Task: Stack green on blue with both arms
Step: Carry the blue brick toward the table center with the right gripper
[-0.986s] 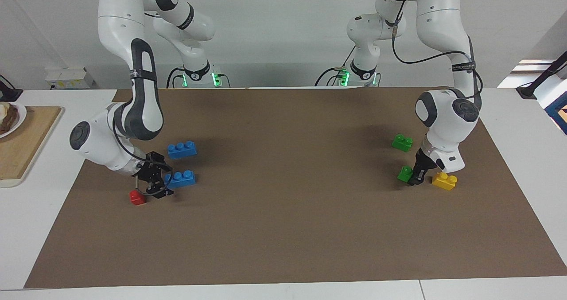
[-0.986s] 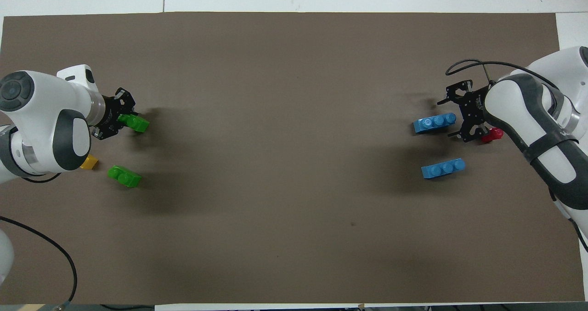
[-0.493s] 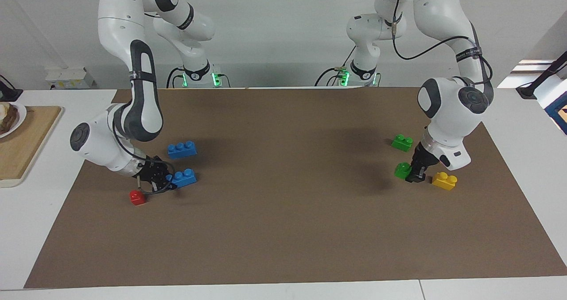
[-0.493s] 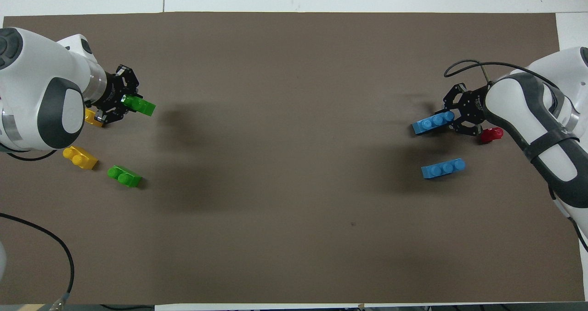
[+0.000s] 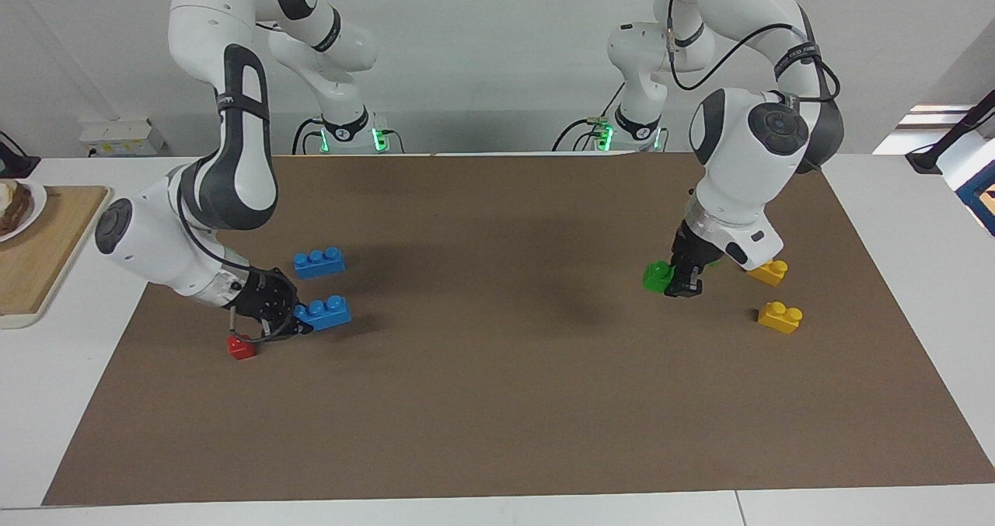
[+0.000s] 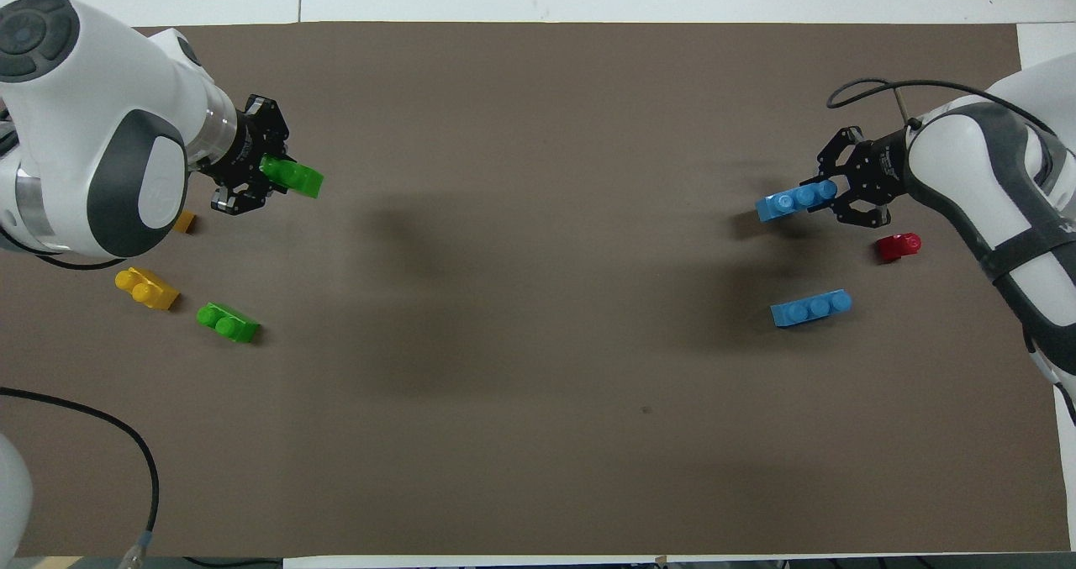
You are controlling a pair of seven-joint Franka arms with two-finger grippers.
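Fingers of the left gripper (image 5: 682, 281) pinch a green brick (image 5: 658, 276) in the air at the right of the facing view. The right gripper (image 5: 289, 322) squeezes a blue brick (image 5: 324, 313) at the left, lifted near a red brick (image 5: 241, 346). Another blue brick (image 5: 319, 262) lies just above.

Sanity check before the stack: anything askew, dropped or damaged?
Nothing stands out. The left end effector holds a green brick and the right end effector a blue brick, each gripped at one end. The other bricks sit upright on the brown mat.
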